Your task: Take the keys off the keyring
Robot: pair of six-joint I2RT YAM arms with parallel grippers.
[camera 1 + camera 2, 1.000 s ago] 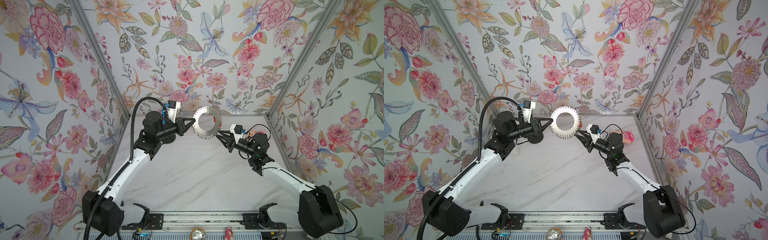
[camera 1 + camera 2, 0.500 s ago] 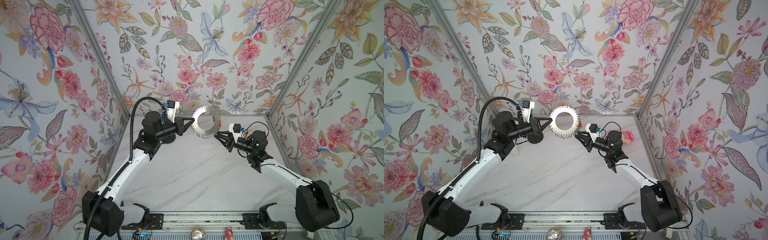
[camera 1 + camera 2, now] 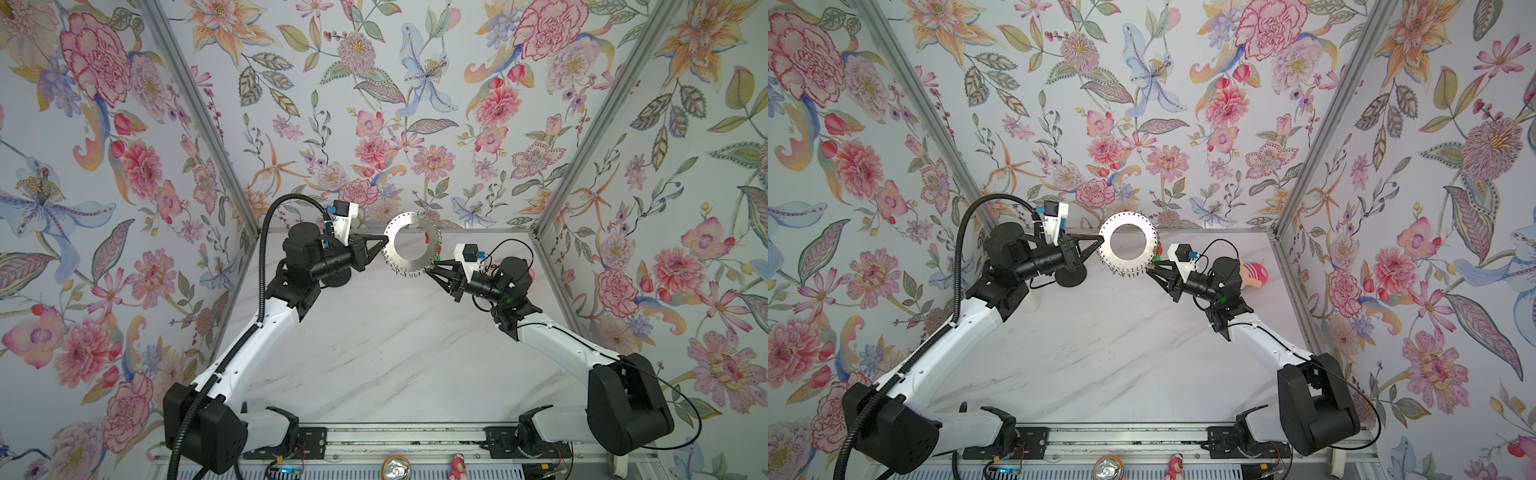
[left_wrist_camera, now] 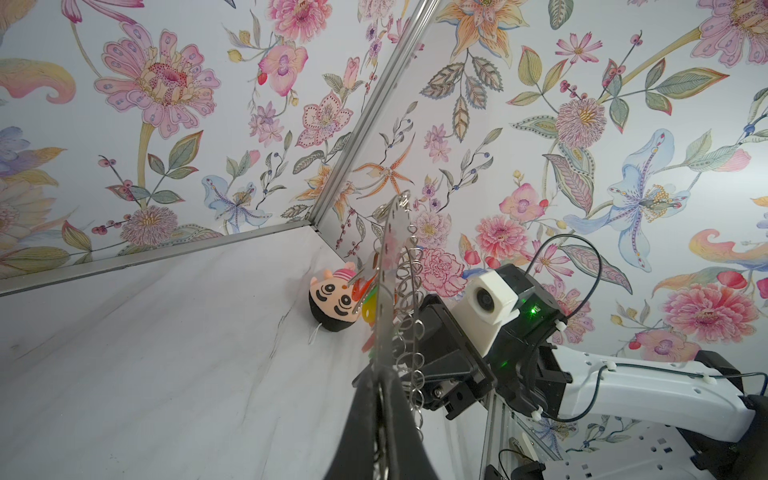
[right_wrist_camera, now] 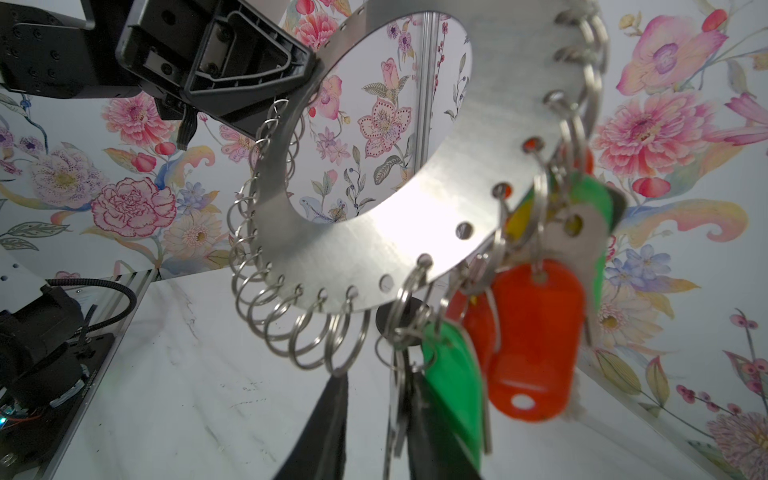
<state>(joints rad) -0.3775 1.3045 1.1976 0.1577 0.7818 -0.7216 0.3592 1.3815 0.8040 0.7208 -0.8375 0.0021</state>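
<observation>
In both top views the keyring [image 3: 409, 267] hangs in the air over the far end of the marble table [image 3: 374, 353], between the 2 arms. It stands on edge, its flat face turned toward the camera head. The left gripper [image 3: 384, 241] has its jaws pressed onto the rim. The right gripper [image 3: 430, 266] sits just under the lower rim on its own side, where the keys [image 3: 436, 258] hang.

The left wrist view shows the disc edge-on, clamped by a thin margin of its rim, with coloured tags on the side toward a plush toy [image 4: 332, 299].

In the right wrist view the keys hang from loops on the rim with their long axes close to vertical and their tags pointing down. The right jaws stand a little apart, with 1 wire loop and a key between them. No pinch is visible.

As I judge it, the jaws could close on an empty loop or a tag instead of a key. A pull with the loop still threaded could also twist the disc out of that shallow left pinch.
</observation>
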